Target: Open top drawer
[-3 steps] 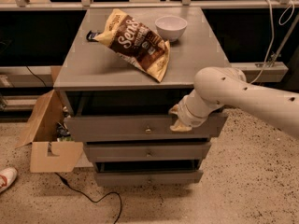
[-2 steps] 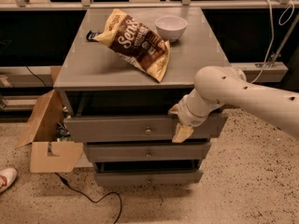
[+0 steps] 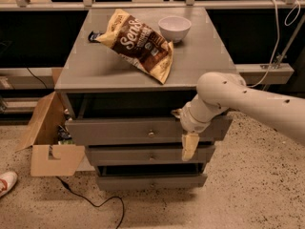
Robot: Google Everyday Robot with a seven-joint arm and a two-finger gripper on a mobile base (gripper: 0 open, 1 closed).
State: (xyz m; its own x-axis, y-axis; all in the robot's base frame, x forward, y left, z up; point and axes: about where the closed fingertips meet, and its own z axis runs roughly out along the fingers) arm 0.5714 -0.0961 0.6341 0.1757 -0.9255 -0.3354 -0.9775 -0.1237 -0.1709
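The grey cabinet (image 3: pixel 95 70) has three drawers. The top drawer (image 3: pixel 114 130) is the widest, with a small brass knob (image 3: pixel 151 133) at its centre, and it stands pulled out a little from the cabinet, with a dark gap above it. My gripper (image 3: pixel 183 130) is at the right part of that drawer's front, to the right of the knob. One cream finger (image 3: pixel 189 147) hangs down over the front panel and the other (image 3: pixel 176 112) sits at the drawer's top edge. The fingers are spread apart and hold nothing.
A chip bag (image 3: pixel 138 44) and a white bowl (image 3: pixel 174 27) lie on the cabinet top. An open cardboard box (image 3: pixel 47 142) stands on the floor at the left, with a cable (image 3: pixel 90 202) and a shoe (image 3: pixel 5 182) nearby. A rail (image 3: pixel 267 73) runs behind on the right.
The lower finger has swung downward over the drawer front, so the fingers stand further apart. The arm has shifted slightly. The drawer has hardly moved.
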